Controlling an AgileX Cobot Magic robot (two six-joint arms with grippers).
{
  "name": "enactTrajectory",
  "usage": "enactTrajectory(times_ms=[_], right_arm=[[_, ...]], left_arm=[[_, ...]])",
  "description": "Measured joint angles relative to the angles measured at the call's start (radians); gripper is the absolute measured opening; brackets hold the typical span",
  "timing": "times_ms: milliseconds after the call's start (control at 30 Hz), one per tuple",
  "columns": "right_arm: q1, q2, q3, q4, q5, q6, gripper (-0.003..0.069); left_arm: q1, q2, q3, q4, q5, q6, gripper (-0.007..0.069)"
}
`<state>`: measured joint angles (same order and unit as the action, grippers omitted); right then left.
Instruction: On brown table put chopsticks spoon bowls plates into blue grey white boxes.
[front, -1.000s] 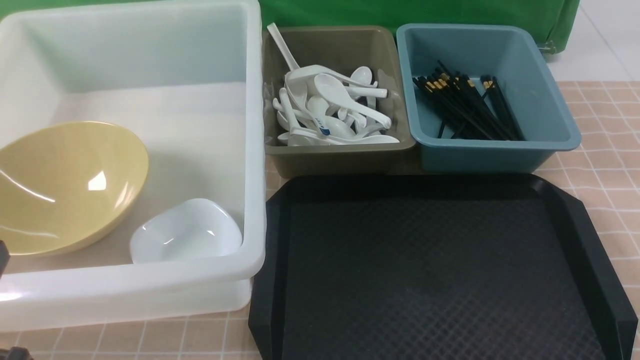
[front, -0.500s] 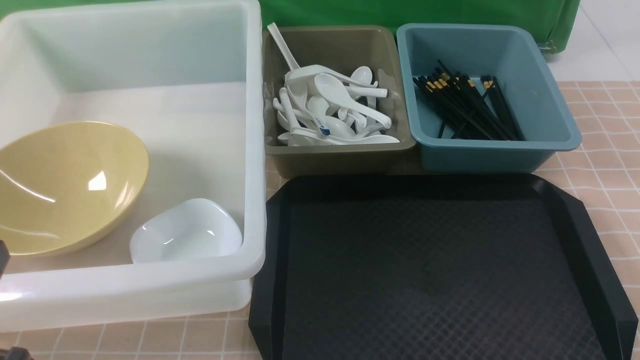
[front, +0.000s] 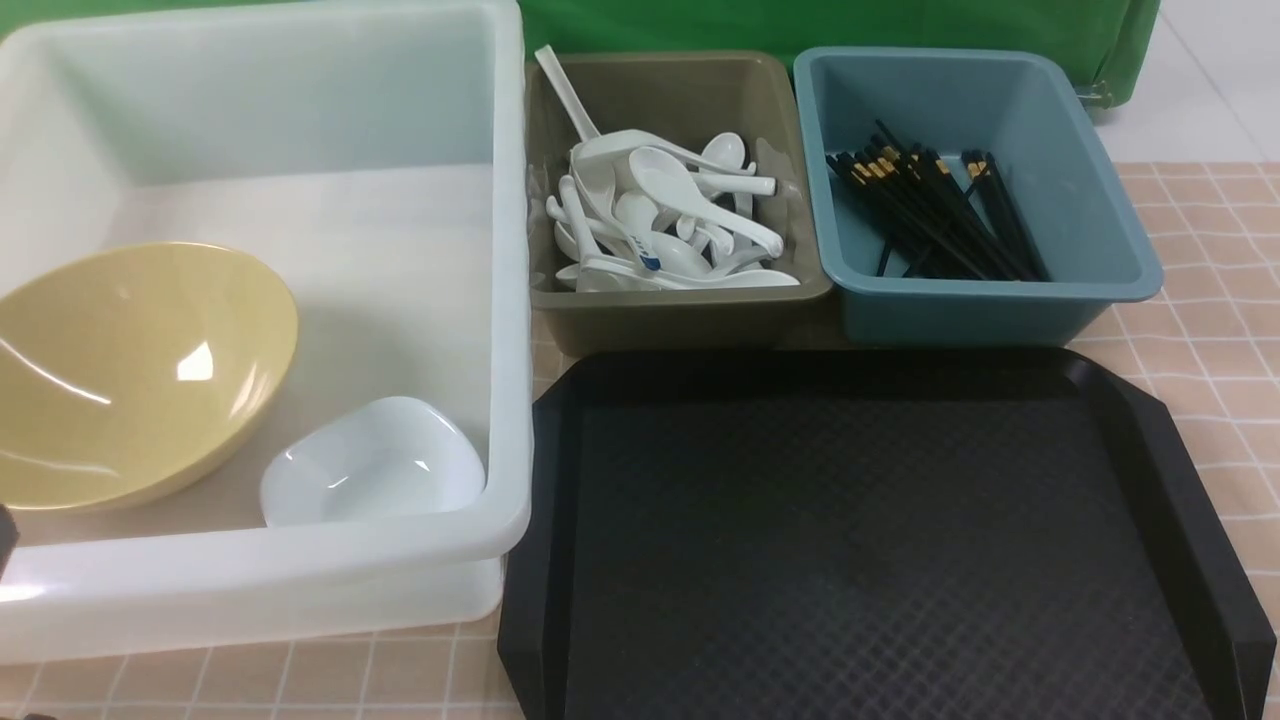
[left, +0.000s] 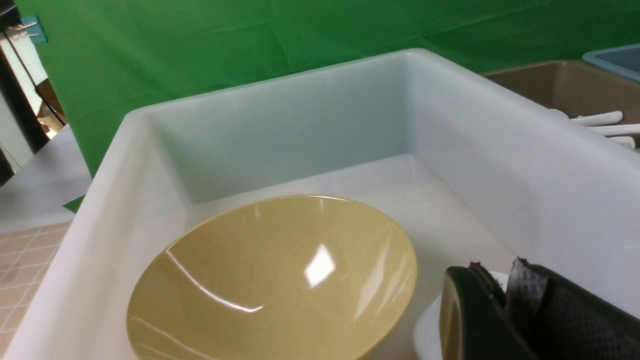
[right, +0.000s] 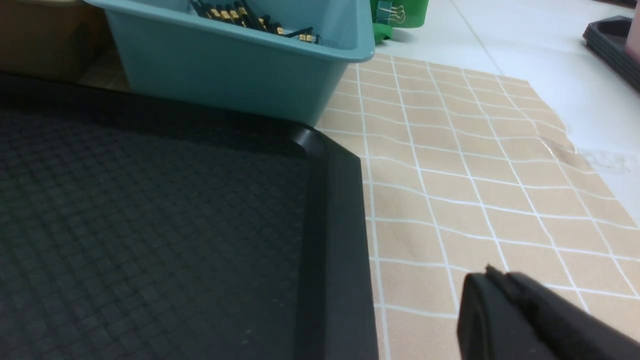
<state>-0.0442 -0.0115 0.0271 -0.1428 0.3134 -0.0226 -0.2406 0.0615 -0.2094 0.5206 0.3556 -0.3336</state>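
Green backdrop behind; brown table (front: 1215, 330) with pale grid lines carrying everything. Near edge: black tray (front: 870, 540) is sitting bare on the right half. Near left corner: white tub (front: 300, 585) is holding the yellow bowl (front: 135, 370), tilted, with the small white bowl (front: 375, 465) just beside it.

Far edge, middle: grey bin (front: 680, 310) is holding a heap of spoons (front: 665, 215). Far right: blue bin (front: 1000, 300) is holding the chopsticks (front: 925, 215).

Change since a second ago: the dark sliver of arm at the near left edge is sinking slightly in the front view; nothing else is moving. Left gripper (left: 505, 310) is hovering at the tub's near rim, the right gripper (right: 525, 315) over bare table by the tray. Both grippers are nearly shut.

Judgement: sorting looks finished, left arm is sinking slightly, right arm is still.
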Motion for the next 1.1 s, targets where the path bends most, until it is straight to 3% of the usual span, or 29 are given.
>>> enactTrajectory(times_ms=[133, 200, 233, 400, 533, 900, 1100], right_arm=[[0.0, 0.0, 0.0, 0.0, 0.0, 0.0, 0.0055], [0.0, 0.0, 0.0, 0.0, 0.0, 0.0, 0.0059], [0.0, 0.0, 0.0, 0.0, 0.0, 0.0, 0.0059], [0.0, 0.0, 0.0, 0.0, 0.0, 0.0, 0.0066], [0.0, 0.0, 0.0, 0.0, 0.0, 0.0, 0.007], [0.0, 0.0, 0.0, 0.0, 0.0, 0.0, 0.0079], [0.0, 0.0, 0.0, 0.0, 0.0, 0.0, 0.0086]], left_arm=[[0.019, -0.055, 0.004, -0.093, 0.006, 0.004, 0.0059], [0.087, -0.073, 0.005, -0.24, 0.006, 0.05, 0.0059], [0.094, -0.073, 0.005, -0.251, 0.006, 0.062, 0.0059], [0.259, -0.076, 0.088, -0.521, -0.005, 0.308, 0.0059], [0.302, -0.076, 0.211, -0.663, 0.001, 0.443, 0.0059], [0.202, -0.076, 0.231, -0.633, -0.025, 0.466, 0.0062], [0.179, -0.076, 0.233, -0.589, -0.044, 0.379, 0.0062]])
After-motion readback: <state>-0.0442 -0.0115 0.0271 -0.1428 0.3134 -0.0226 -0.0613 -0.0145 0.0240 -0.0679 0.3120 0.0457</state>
